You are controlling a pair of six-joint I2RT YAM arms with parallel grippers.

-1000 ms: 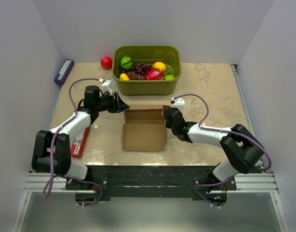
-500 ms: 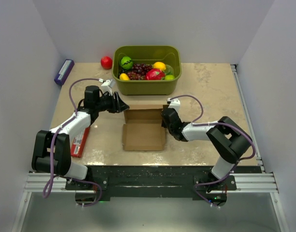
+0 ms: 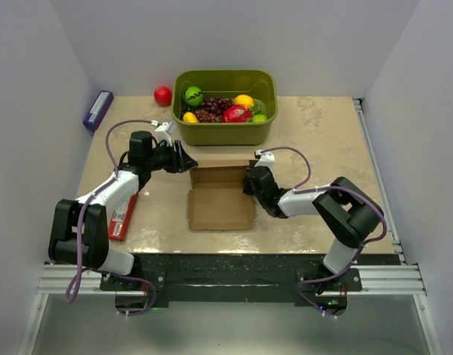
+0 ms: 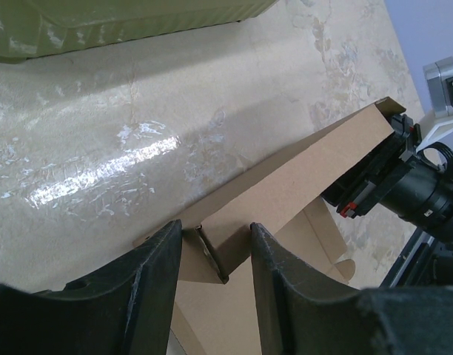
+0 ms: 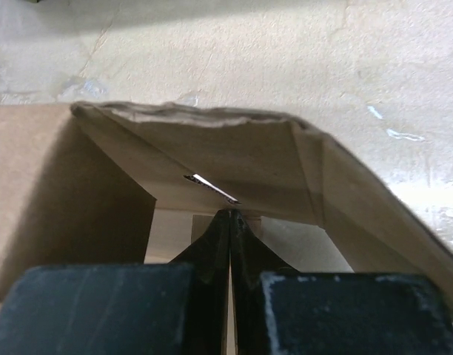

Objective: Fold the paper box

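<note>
The paper box (image 3: 220, 200) lies open in the middle of the table, its back wall raised. My left gripper (image 3: 189, 166) is open at the box's back left corner. In the left wrist view the gripper (image 4: 215, 233) straddles a folded corner tab of the box (image 4: 308, 174), the fingers apart from it. My right gripper (image 3: 249, 180) is at the box's right side. In the right wrist view it (image 5: 230, 214) is shut, its tips against the inner fold of a raised side flap of the box (image 5: 234, 159). It also shows in the left wrist view (image 4: 382, 185).
The olive-green tub (image 3: 225, 133) of fruit stands just behind the box and shows in the left wrist view (image 4: 138, 18). A red ball (image 3: 163, 95) lies left of the tub. A purple pack (image 3: 98, 109) lies at the far left, a red pack (image 3: 123, 217) at the near left.
My right gripper has moved left into the box's right side and its arm has folded in closer. The left arm has not moved.
</note>
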